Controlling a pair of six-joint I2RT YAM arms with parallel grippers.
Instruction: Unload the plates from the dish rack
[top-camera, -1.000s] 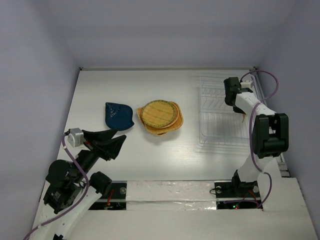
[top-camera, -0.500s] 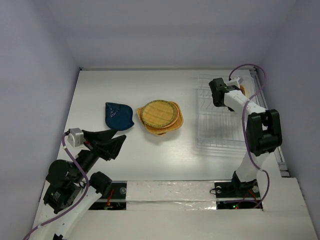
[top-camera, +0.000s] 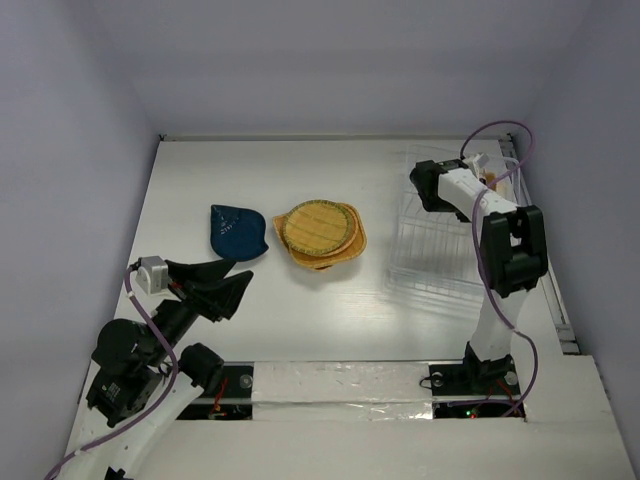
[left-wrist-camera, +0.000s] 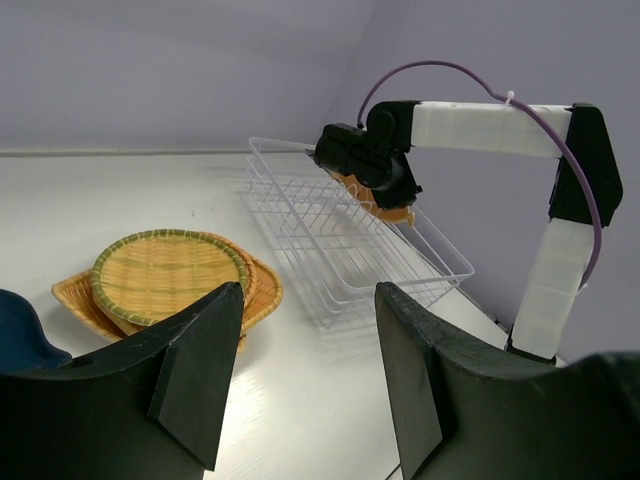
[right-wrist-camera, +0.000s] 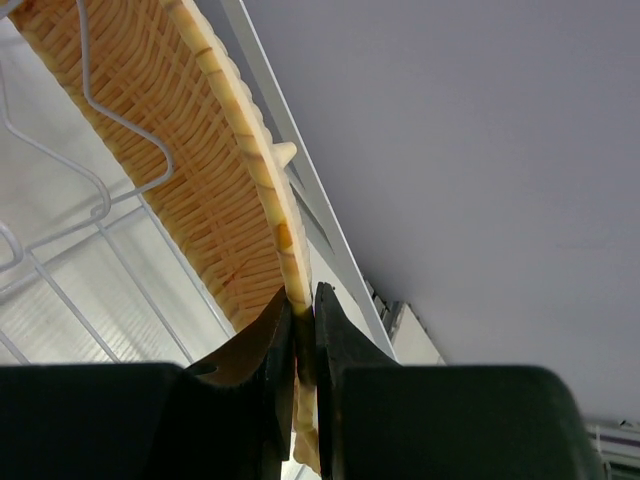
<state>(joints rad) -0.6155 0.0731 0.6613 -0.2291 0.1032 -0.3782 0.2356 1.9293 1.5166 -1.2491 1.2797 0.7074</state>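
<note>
- The right gripper (right-wrist-camera: 300, 325) is closed almost fully, and the rim of a woven orange-yellow plate (right-wrist-camera: 170, 150) is pinched between its two fingers.
- In the right wrist view, this held plate is seen standing on edge. Its woven face is turned towards the rack wires, and a small pointed tip shows on its rim.
- From above, the held plate is found at about 1 o'clock of the dish rack (top-camera: 440, 250), by the rack's far right corner and beside the right arm's white link.
- The dish rack is placed at about 3 o'clock of the table (top-camera: 300, 330), and its outline is set askew to the table's edges. Whether any part of it is raised off the surface cannot be told.
- A round plate (top-camera: 315, 228) with a ribbed rim is stacked on a rounded-square plate (top-camera: 355, 243) close to the table's middle, at 9 o'clock of the rack and apart from it.
- A dark blue plate (top-camera: 236, 230) is laid flat just beside that stack, at its 9 o'clock.
- The left gripper (left-wrist-camera: 310, 300) is held with its jaws wide apart and nothing is gripped between them. It is seen over the table at about 7 o'clock, well apart from the rack.
</note>
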